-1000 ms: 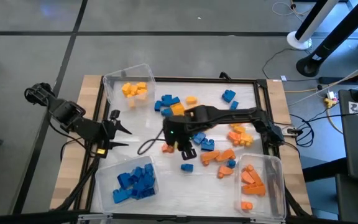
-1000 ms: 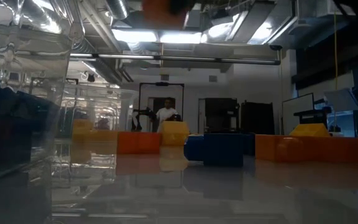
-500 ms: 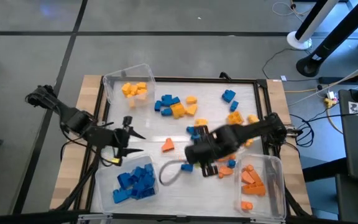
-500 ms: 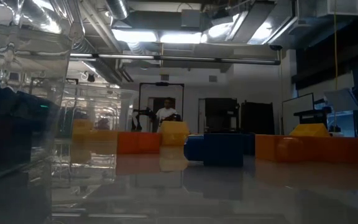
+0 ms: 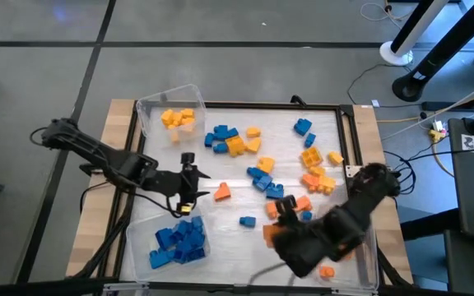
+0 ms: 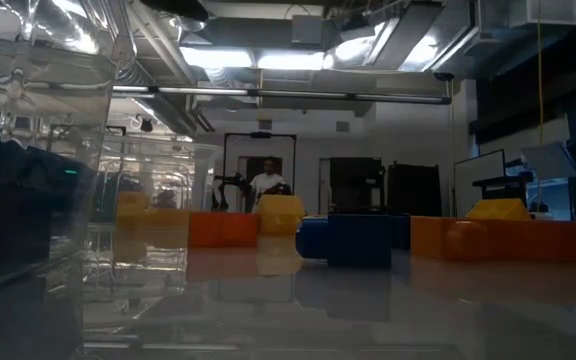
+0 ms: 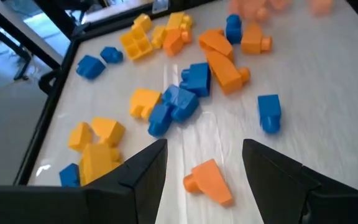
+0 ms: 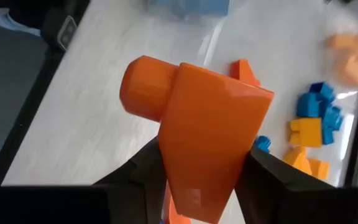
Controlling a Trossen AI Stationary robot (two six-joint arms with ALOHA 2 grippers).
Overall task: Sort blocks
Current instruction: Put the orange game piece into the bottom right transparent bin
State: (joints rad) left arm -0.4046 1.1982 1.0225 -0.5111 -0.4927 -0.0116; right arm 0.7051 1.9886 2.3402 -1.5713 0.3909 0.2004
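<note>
1. The right gripper (image 8: 204, 180) is clamping an orange block (image 8: 197, 134) between its two dark fingers, the block's round stud sticking out to one side.
2. That gripper (image 5: 290, 238) is hanging over the near right part of the table, right by the clear bin (image 5: 367, 215) that is holding orange blocks.
3. The left gripper (image 7: 204, 171) is standing with its fingers apart and nothing between them, a loose orange block (image 7: 209, 182) lying on the white tabletop (image 7: 328, 118) just ahead of it.
4. From above, the left gripper (image 5: 194, 186) is sitting beside the bin of blue blocks (image 5: 179, 238).
5. The remaining blocks (image 5: 262, 168), blue, orange and yellow, are lying scattered across the middle, and yellow ones (image 5: 178, 119) are sitting in the far left bin.
</note>
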